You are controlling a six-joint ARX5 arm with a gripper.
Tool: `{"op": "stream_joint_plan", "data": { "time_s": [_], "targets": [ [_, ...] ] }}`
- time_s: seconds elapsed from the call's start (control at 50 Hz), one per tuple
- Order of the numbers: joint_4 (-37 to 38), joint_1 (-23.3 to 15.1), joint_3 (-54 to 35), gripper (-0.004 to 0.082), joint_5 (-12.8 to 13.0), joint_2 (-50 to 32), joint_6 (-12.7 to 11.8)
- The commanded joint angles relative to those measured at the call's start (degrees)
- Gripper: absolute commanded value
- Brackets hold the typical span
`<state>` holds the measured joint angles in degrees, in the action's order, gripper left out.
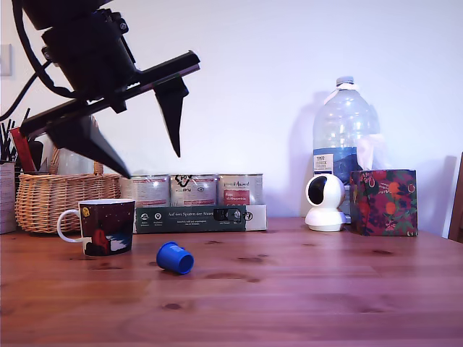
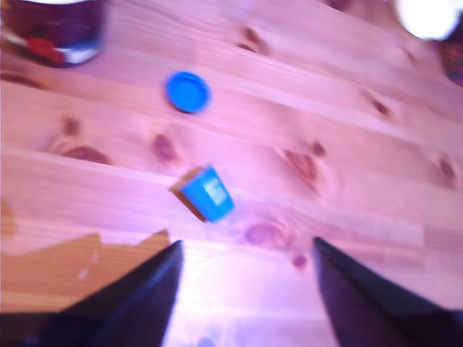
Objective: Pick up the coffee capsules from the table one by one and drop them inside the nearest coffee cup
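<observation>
A black two-fingered gripper [image 1: 152, 165], jaws apart and empty, hangs high above the wooden table [image 1: 304, 289]. A bright blue coffee capsule [image 1: 175, 258] lies on its side mid-table, just beside the dark navy mug [image 1: 106, 228] — not yet picked up.

Exterior view: evenly lit, fairly sharp. Gripper [image 1: 148, 163] and arm backlit to near-black silhouette against bright white wall [image 1: 289, 72]. Soft shadow left of bottle [image 1: 346, 137] on that wall; faint shadows under mug [image 1: 106, 228] and blue capsule [image 1: 175, 258] on table [image 1: 289, 303]. Slight softness toward frame edges.

Wrist view: blurred throughout, washed pink-violet, overexposed. Wood grain smeared. Capsule [image 2: 188, 92] soft-edged; small blue block [image 2: 207, 193] likewise, white glint on its face. White object [image 2: 429, 16] at one corner blown out. Fingers [image 2: 130, 307] dark, detail lost; hard orange-brown shadow beside them.
</observation>
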<state>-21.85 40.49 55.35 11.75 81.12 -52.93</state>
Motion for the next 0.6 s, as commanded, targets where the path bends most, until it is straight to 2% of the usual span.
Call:
{"op": "stream_joint_plan", "data": {
  "time_s": [0.0,0.18,0.34,0.4,0.56,0.58],
  "targets": [
    [0.39,0.17,-0.94,0.0665,0.33,0.87,-1.7],
    [0.57,0.79,-0.94,0.0665,0.28,4.79,-4.61],
    [2.49,0.77,-0.92,0.0665,0.07,8.52,-5.99],
    [3.17,0.61,-0.92,0.0665,-0.37,9.62,-7.52],
    [4.37,0.48,-0.9,0.0664,-0.48,11.65,-9.27],
    [4.57,0.48,-0.87,0.0662,-0.48,11.98,-10.32]
  ]
}}
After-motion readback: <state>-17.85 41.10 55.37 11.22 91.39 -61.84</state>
